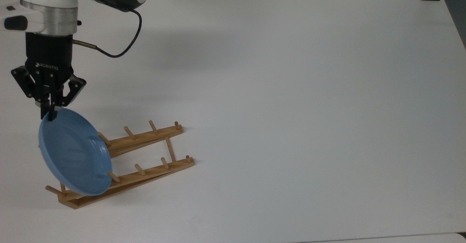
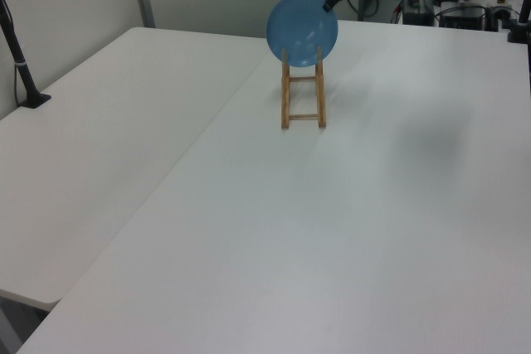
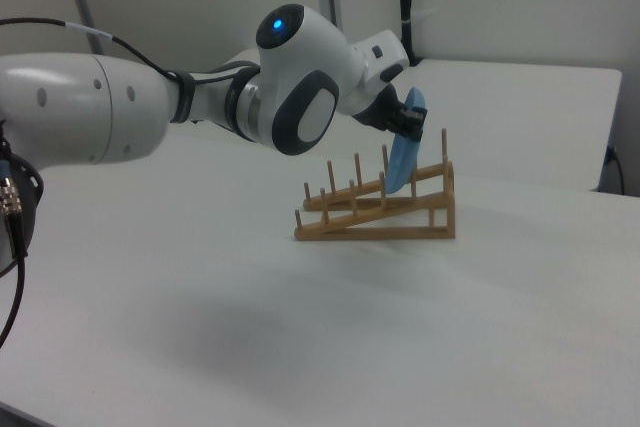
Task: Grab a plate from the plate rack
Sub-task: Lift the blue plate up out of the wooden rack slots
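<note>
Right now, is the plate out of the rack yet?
Not yet. The plate, pinched at its top rim, tilts with its lower edge between the plate rack's pegs.

**Plate pinched at the rack's tall end**

My black two-finger gripper (image 3: 412, 119) clamps the top rim of the round light-blue plate (image 3: 404, 162). It stands edge-on among the upright pegs of the light-brown wooden plate rack (image 3: 378, 209) on the white table (image 3: 300, 327).
</note>
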